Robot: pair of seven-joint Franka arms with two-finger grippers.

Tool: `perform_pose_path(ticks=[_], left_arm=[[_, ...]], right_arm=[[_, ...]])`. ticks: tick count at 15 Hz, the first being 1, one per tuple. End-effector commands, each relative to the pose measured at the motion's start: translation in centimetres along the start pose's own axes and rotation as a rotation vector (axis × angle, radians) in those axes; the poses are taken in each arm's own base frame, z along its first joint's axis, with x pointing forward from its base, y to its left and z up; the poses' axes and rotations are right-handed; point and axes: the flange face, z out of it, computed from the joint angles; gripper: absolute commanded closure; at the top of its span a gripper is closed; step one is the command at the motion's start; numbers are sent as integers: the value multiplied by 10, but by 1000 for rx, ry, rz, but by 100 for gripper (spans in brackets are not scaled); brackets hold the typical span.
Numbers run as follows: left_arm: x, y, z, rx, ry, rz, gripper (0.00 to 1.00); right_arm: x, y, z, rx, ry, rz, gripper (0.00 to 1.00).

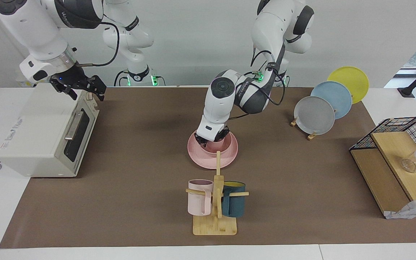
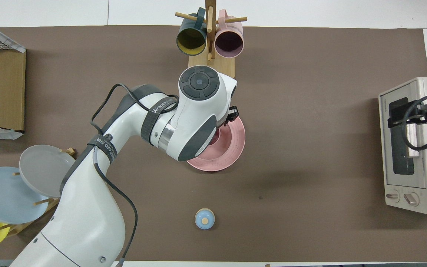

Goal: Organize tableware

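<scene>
The pink plate (image 1: 229, 156) lies mid-table, nearer to the robots than the mug rack. It also shows in the overhead view (image 2: 232, 148). The pink bowl (image 1: 218, 146) sits on the plate. The left arm covers most of the bowl from above. My left gripper (image 1: 211, 139) is down at the bowl's rim, over the plate. The pink cup is hidden. My right gripper (image 1: 86, 94) waits open and empty over the toaster oven's top edge. It also shows in the overhead view (image 2: 417, 115).
A wooden rack (image 1: 215, 224) holds a pale pink mug (image 1: 199, 202) and a teal mug (image 1: 234, 204), farther from the robots than the plate. The toaster oven (image 1: 45, 133) stands at the right arm's end. Grey, blue and yellow plates (image 1: 314, 115) and a wire shelf (image 1: 395, 159) stand at the left arm's end. A small blue knob (image 2: 204, 218) lies near the robots.
</scene>
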Motion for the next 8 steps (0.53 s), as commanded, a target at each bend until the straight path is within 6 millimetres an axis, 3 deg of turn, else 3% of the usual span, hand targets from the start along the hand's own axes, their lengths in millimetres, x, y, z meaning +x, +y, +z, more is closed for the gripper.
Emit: perform_pose_path(ticks=[1,4,6,8], left_arm=[[-9,-21,-53,29,16,-4,0],[11,-74,-122,38,17,-8,0],[32,-125,-167,35,25,-12,0],[54,-188,-204,44,16,21,0]], right_arm=[[-2,2,-1,5,8,-27,0],[0,2,0,4,8,-28,0],[0,8,0,6,8,-17,0],[0,4,1,6,7,-23,0]])
